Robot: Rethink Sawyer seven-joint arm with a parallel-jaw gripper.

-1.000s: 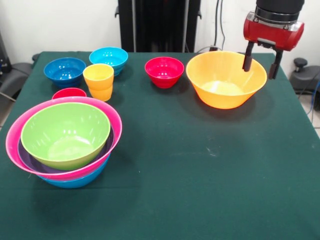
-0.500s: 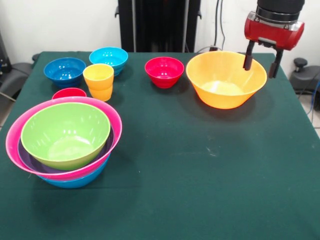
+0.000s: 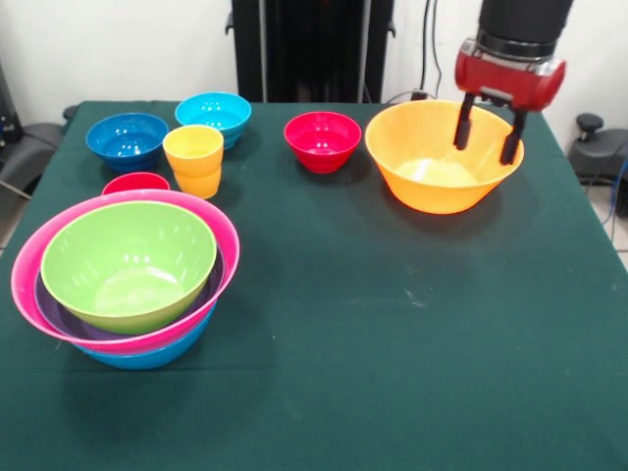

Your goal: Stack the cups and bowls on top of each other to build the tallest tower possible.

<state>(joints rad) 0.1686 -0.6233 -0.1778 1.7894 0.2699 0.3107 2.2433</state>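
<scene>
No readable text, labels, brands, numbers or signs on anything in view.

- The arm comes down from the top edge at the right, its black wrist section roughly vertical.
- Below the wrist sits a red housing, tilted slightly.
- The gripper [image 3: 487, 137] points downward, held off the surface.
- Its two black fingers [image 3: 462, 123] hang parallel with a clear gap between them, spread apart and holding nothing.
</scene>
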